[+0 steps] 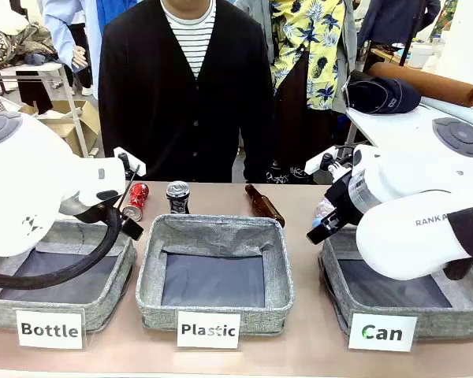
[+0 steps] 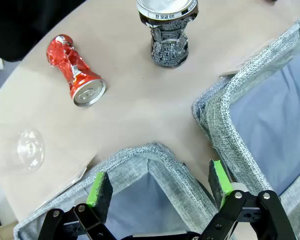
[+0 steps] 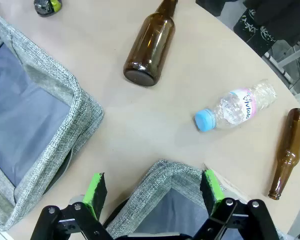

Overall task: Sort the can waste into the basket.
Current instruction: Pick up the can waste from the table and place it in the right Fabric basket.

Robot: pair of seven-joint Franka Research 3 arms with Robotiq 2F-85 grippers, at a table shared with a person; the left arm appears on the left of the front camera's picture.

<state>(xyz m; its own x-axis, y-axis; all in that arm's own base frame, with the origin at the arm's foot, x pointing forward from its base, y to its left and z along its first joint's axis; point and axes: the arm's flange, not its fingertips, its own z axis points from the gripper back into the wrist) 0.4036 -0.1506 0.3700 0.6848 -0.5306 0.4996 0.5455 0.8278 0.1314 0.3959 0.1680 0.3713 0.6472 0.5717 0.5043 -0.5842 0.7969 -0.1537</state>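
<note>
A red crushed can (image 2: 75,75) lies on its side on the table, silver end toward my left gripper (image 2: 160,187). A dark can (image 2: 168,30) with a silver top stands upright to its right. Both cans sit behind the baskets, the red can (image 1: 135,201) and the dark can (image 1: 177,197). My left gripper is open and empty above the far corner of the "Bottle" basket (image 2: 155,157). The "Can" basket (image 1: 402,303) stands at the right. Over its far corner (image 3: 170,175) my right gripper (image 3: 152,190) hangs open and empty.
The "Plastic" basket (image 1: 213,276) stands in the middle and the "Bottle" basket (image 1: 59,283) at the left. Two brown bottles (image 3: 150,45) (image 3: 287,150) and a clear plastic bottle (image 3: 235,107) lie behind the baskets. Another clear bottle (image 2: 30,147) lies beside the red can. A person stands at the far edge.
</note>
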